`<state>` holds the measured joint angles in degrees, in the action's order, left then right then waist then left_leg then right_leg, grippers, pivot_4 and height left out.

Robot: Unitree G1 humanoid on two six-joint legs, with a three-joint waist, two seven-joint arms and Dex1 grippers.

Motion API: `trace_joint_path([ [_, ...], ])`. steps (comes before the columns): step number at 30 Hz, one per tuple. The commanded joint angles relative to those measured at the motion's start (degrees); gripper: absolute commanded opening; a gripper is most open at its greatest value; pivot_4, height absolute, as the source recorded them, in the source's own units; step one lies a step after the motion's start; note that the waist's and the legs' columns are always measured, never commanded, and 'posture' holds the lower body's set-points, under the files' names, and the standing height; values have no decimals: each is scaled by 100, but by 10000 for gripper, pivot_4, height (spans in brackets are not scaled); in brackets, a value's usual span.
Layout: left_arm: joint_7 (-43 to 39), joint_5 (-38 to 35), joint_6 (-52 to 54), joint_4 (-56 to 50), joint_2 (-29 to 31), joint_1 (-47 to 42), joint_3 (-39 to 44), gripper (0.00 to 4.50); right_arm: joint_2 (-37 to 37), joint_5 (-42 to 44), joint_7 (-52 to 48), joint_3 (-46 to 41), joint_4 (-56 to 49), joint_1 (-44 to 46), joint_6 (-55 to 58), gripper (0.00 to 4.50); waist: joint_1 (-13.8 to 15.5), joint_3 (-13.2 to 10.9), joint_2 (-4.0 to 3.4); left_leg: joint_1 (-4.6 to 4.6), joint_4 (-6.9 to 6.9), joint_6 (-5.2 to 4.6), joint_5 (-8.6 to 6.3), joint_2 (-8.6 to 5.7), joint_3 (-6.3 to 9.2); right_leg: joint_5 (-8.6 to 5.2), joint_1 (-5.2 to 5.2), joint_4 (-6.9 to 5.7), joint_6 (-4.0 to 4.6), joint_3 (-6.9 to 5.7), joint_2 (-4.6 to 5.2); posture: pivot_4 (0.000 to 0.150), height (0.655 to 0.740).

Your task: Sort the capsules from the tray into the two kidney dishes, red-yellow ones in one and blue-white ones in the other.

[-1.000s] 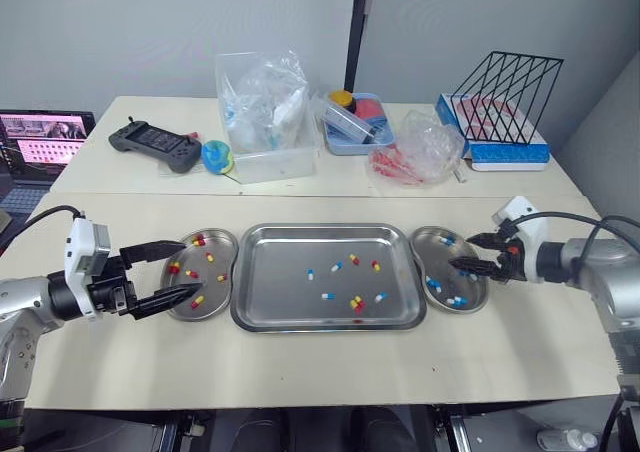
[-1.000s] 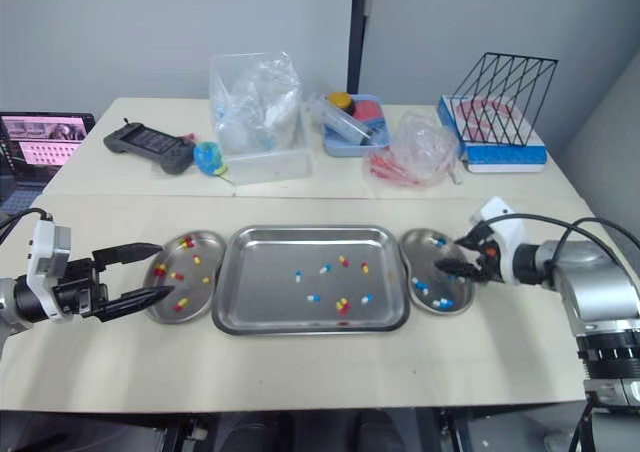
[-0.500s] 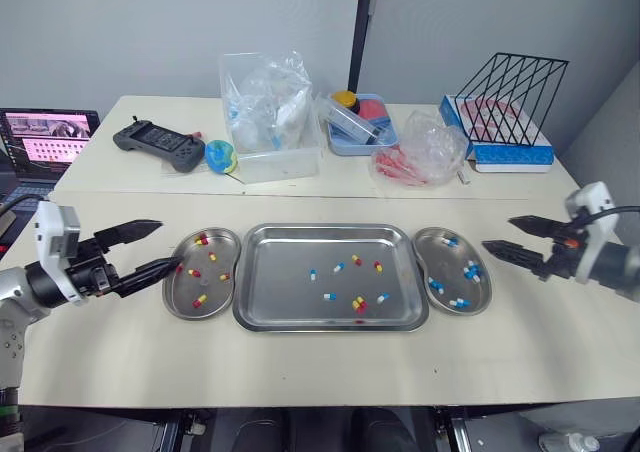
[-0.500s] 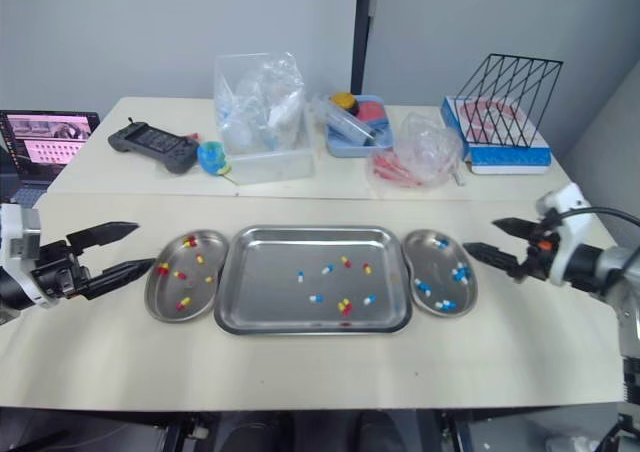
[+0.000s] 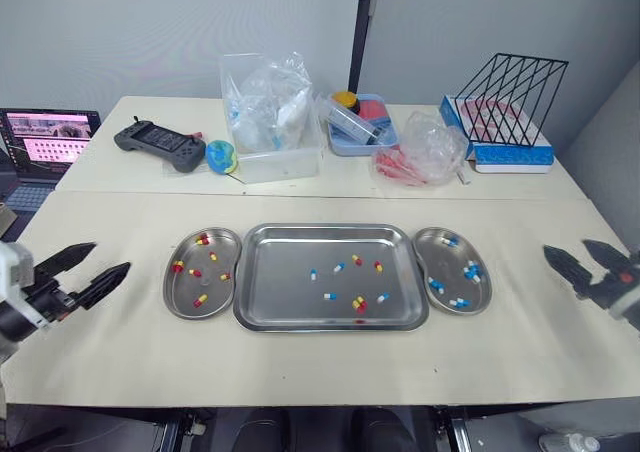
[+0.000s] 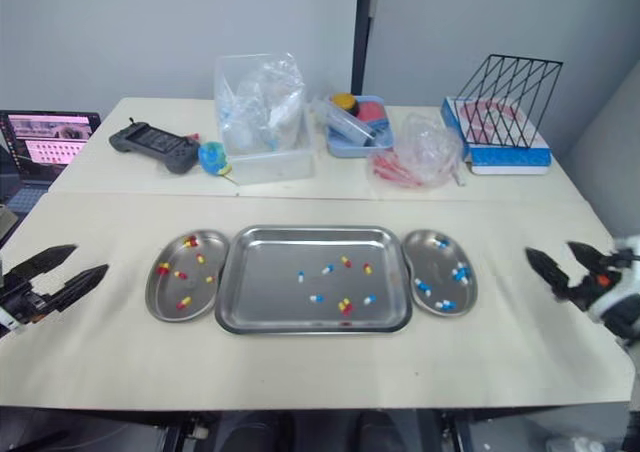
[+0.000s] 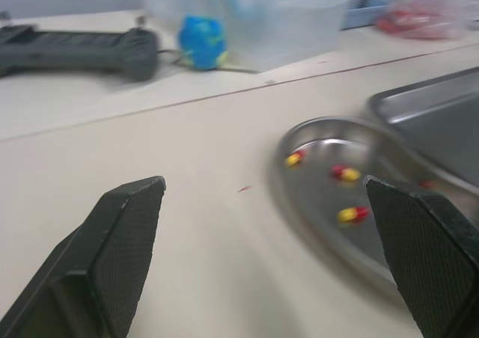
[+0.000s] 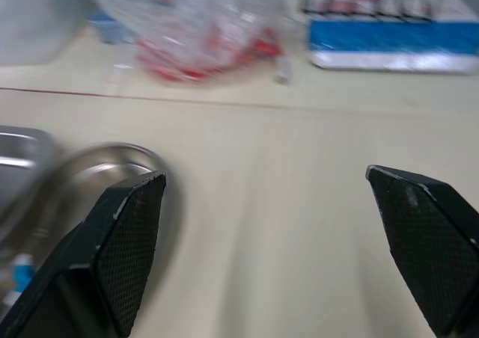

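The left gripper hangs with its two fingers spread wide and nothing between them, over bare table well to the left of the left dish. The right gripper is just as wide and empty, well to the right of the right dish. The left dish holds red-yellow capsules and the right one blue-white capsules. The tray sits between the dishes and has a handful of both kinds scattered in its middle. So the sorting looks partly done, with both arms between picks. The next move probably calls for one arm to reach into the tray, narrow its fingers over one small capsule such as the blue-white one, and pinch it without nudging its neighbours.
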<state>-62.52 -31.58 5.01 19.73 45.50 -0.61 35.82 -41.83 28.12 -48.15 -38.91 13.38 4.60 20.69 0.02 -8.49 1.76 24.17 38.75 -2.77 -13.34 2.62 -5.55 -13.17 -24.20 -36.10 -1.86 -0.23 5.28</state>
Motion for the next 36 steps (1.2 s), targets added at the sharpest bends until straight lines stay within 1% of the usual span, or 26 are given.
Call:
trace_joint_path([
  [1, 163, 22, -259, -155, -42, -43, 82, 45000, -64, 43, 92, -125, 8, 31, -334, 44871, -7, 0, 0, -1, 1, 0, 1, 1, 0, 0, 1, 0, 0, 1, 0, 1500, 7400],
  [8, 97, -15, -263, -26, 35, -166, 9, 45000, 63, 96, 227, 43, -86, 20, -445, 44871, -22, 0, -1, -6, 0, 1, 1, 5, 0, 1, 3, -2, 1, 6, -3, 1500, 7400],
  [17, 291, -58, -239, -347, -219, -188, -71, 45000, -6, 101, 294, 125, -72, 57, -495, 44871, -24, 1, -1, -6, -1, 1, 1, 4, 0, 1, 4, -1, 1, 7, -2, 1500, 7400],
  [20, 305, -124, -103, -431, -129, -290, -53, 45000, -99, 15, 335, 194, 10, 189, -539, 44871, -34, 1, -1, -7, -1, 1, 1, 5, 0, 1, 4, -2, 1, 8, -3, 1500, 7400],
  [24, 94, -346, 390, -710, 77, -325, -72, 45000, -229, 96, 270, 313, -141, 351, -348, 44871, -41, 1, -1, -6, 0, 1, 1, 5, 0, 1, 4, -3, 1, 8, -4, 1500, 7400],
  [29, -80, -599, 958, -913, 307, -537, -132, 45000, -477, 266, 99, 455, -490, 447, 86, 44871, -42, 1, -4, -6, -2, 1, 1, 3, 0, 0, 3, -3, 0, 8, -3, 1500, 7400],
  [33, -435, -755, 1213, -1116, 388, -565, -229, 45000, -643, 496, -55, 503, -796, 493, 530, 44871, -53, 1, -4, -6, -1, 1, 1, 3, -1, 0, 3, -3, 0, 8, -5, 1500, 7400],
  [34, -527, -791, 1278, -1220, 409, -557, -280, 45000, -719, 576, -157, 585, -971, 464, 714, 44871, -56, 1, -4, -5, -2, 1, 1, 4, -1, 0, 2, -3, 0, 8, -5, 1500, 7400],
  [36, -836, -877, 1468, -1534, 513, -484, -471, 45000, -951, 935, -488, 1106, -1855, 462, 1342, 44871, -67, 0, -6, -5, -2, 1, 1, 4, 0, 0, 1, -3, 0, 8, -5, 1500, 7400],
])
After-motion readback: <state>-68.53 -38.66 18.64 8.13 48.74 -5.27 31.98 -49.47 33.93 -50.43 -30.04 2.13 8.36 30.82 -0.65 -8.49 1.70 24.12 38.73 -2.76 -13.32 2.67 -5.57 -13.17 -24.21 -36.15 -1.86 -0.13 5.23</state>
